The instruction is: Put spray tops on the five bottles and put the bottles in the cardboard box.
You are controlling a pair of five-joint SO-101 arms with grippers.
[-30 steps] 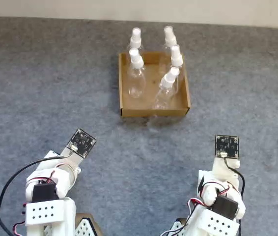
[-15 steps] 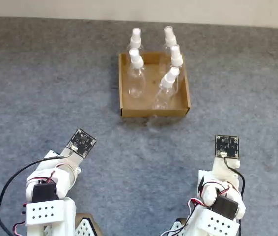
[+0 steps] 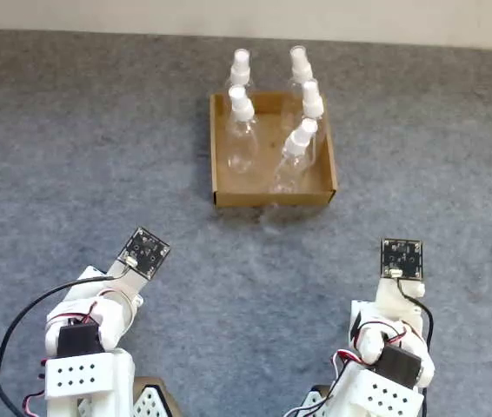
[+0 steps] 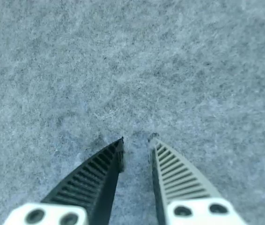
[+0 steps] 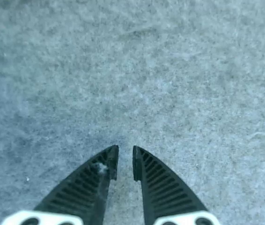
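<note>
High view, box: the cardboard box [image 3: 272, 198] sits far across the grey worktop [image 3: 98, 156], well apart from both arms.
High view, bottles: five bottles [image 3: 242, 143] with tops on; all are inside the box, two are at its far wall.
Left wrist view: the left pincer [image 4: 137, 140] has a narrow gap and holds nothing.
Right wrist view: the right pincer [image 5: 124, 150] has a thinner gap and holds nothing.

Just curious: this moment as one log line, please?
bottles: five, spray tops on; all inside cardboard box, two at its far wall | left gripper: empty | right gripper: empty
</note>
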